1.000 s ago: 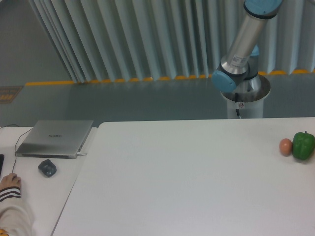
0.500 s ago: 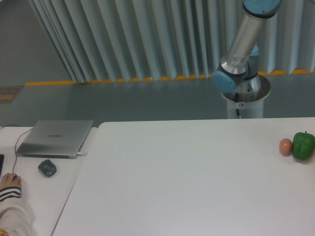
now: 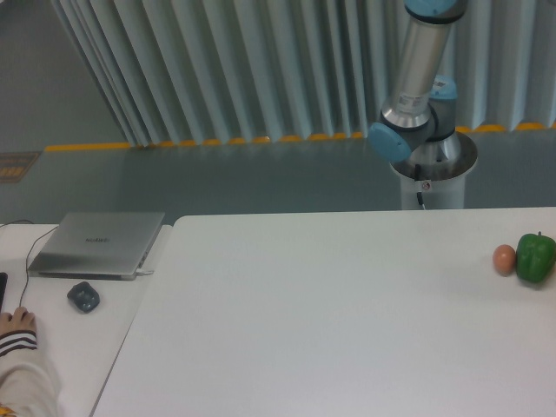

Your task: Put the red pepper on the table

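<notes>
The large white table [image 3: 330, 321] fills the lower right of the camera view. The red pepper is out of view. Only part of the robot arm [image 3: 417, 78] shows, rising from its base behind the table's far edge and leaving the frame at the top. The gripper is out of view.
A green bell pepper [image 3: 535, 257] and a small brownish-orange egg [image 3: 504, 259] sit together near the table's right edge. At the left stands a smaller white desk [image 3: 61, 339] with a closed laptop [image 3: 97, 244], a mouse [image 3: 83, 297] and a person's hand [image 3: 17, 323].
The arm's upper link has swung to the left and stands more upright. The green pepper and the egg have not moved.
</notes>
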### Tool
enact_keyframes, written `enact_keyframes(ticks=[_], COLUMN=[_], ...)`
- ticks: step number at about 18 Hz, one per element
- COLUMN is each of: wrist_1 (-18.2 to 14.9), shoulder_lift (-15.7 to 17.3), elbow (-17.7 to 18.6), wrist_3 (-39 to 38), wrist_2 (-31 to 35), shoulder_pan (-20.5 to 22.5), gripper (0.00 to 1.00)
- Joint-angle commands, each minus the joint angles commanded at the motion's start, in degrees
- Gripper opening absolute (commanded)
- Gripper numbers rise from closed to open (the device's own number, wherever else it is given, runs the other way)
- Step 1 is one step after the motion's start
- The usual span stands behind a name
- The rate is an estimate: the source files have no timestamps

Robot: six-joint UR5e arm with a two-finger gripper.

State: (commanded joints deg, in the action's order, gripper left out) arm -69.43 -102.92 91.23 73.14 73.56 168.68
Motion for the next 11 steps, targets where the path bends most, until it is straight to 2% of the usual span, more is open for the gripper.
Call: enact_keyframes(ticks=[4, 8, 11], wrist_1=[0.70, 1.05, 2.02], shoulder_lift=[0.70, 1.15, 0.97], elbow=[-0.09, -0.09, 0.70], wrist_3=[-8.34, -8.63, -9.24], wrist_2=[0.26, 0.79, 6.66], shoulder_pan=[-6.85, -12.66, -18.98], gripper=[0.25, 0.25, 0.26])
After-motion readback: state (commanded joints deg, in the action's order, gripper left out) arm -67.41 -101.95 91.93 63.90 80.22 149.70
